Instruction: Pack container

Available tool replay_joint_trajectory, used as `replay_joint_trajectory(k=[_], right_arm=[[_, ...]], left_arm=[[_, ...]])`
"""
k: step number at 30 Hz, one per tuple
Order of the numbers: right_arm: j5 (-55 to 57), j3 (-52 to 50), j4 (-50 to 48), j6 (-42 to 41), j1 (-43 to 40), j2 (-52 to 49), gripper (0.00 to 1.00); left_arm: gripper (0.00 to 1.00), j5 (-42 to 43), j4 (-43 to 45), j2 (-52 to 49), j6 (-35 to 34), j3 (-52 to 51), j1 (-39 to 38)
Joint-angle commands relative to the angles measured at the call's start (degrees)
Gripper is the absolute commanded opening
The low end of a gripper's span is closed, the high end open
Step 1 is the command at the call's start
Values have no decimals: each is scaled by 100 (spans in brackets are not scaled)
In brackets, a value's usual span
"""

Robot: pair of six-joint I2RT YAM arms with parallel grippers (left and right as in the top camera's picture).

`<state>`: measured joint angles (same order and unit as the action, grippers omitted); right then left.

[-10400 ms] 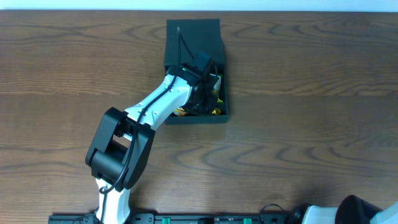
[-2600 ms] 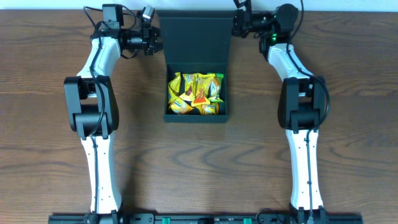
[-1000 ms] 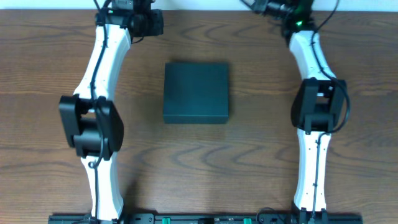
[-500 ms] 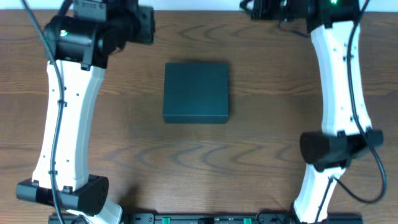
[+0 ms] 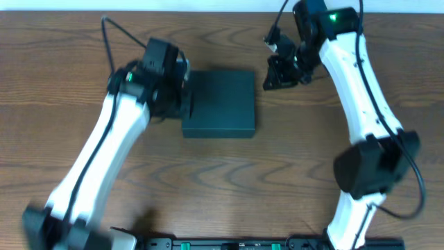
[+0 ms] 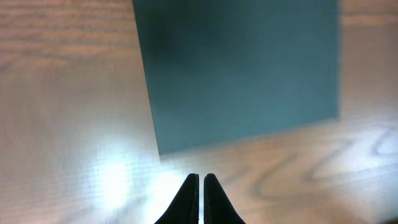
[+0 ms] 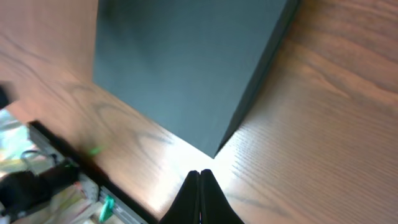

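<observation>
Here, the box sits flat on the wooden worktop with its lid down, between the two sets of jaws. The left jaws are pressed together and empty. The box lies just ahead of their tips, its near corner slightly to their left. The right jaws are likewise pressed together and empty, with a corner of the box just ahead of them and a little to their right. Neither pair touches the box.
</observation>
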<state>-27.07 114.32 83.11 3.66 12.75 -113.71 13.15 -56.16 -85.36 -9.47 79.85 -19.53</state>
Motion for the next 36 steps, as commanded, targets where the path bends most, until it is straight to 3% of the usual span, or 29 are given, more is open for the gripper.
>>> replay_joint_trajectory(k=[1, 7, 12, 13, 15, 16, 17, 18, 21, 22, 23, 24, 25, 26, 27, 28, 29, 30, 31, 32, 33, 36], right_arm=[[184, -885, -365, 173, 201, 1373, 2], [588, -3010, -1379, -216, 319, 3488, 2], [1117, -3139, -1419, -363, 319, 5047, 2], [1541, -3132, -1469, -527, 319, 5364, 2], [2251, -3088, -1569, -876, 319, 5960, 50], [2323, -3082, -1639, -999, 319, 6247, 78], [2321, -3082, -1690, -1088, 319, 6494, 97], [2321, -3082, -1698, -1193, 319, 6710, 99], [2269, -3082, -1602, -1440, 319, 7117, 99], [2177, -3082, -1554, -1462, 319, 7189, 99], [2070, -3082, -1484, -1462, 319, 7241, 55], [2063, -3082, -1394, -1572, 319, 7259, 2], [2059, -3082, -1285, -1690, 319, 7259, 2], [2044, -3082, -1176, -1779, 319, 7250, 11], [1993, -3082, -1102, -1823, 319, 7250, 38], [1941, -3082, -1040, -1825, 319, 7250, 80], [1886, -3082, -955, -1823, 319, 7250, 45], [1888, -3082, -831, -1829, 319, 7250, 2], [1886, -3082, -782, -1832, 319, 7250, 6], [1886, -3082, -723, -1843, 319, 7250, 76], [1886, -3082, -693, -1847, 319, 7250, 99], [1888, -3093, -501, -1845, 319, 7250, 99]], left_arm=[[6, -483, 7, 1084, -345, -378, -181], [6, -544, 4, 2568, -448, -1029, -214], [6, -929, -85, 3628, -422, -1027, -214], [15, -918, -39, 3832, -417, -1025, -214], [50, -798, 85, 4347, -262, -977, -214], [75, -721, 133, 4538, -142, -946, -214], [88, -621, 166, 4725, -52, -920, -214], [95, -446, 160, 4889, 63, -901, -214], [95, 9, 44, 5193, 271, -898, -214], [98, 111, -7, 5246, 293, -896, -214], [63, 243, -57, 5285, 361, -896, -214], [8, 304, -96, 5298, 372, -896, -214], [6, 352, -151, 5300, 367, -898, -214], [24, 393, -190, 5300, 348, -898, -214], [50, 442, -205, 5300, 345, -898, -214], [60, 518, -223, 5300, 343, -896, -214], [27, 627, -262, 5300, 348, -896, -214], [6, 684, -350, 5300, 323, -898, -214], [9, 684, -369, 5300, 302, -896, -214], [76, 686, -385, 5300, 302, -896, -214], [98, 686, -433, 5300, 302, -896, -214], [95, 684, -1005, 5302, 304, -896, -214]])
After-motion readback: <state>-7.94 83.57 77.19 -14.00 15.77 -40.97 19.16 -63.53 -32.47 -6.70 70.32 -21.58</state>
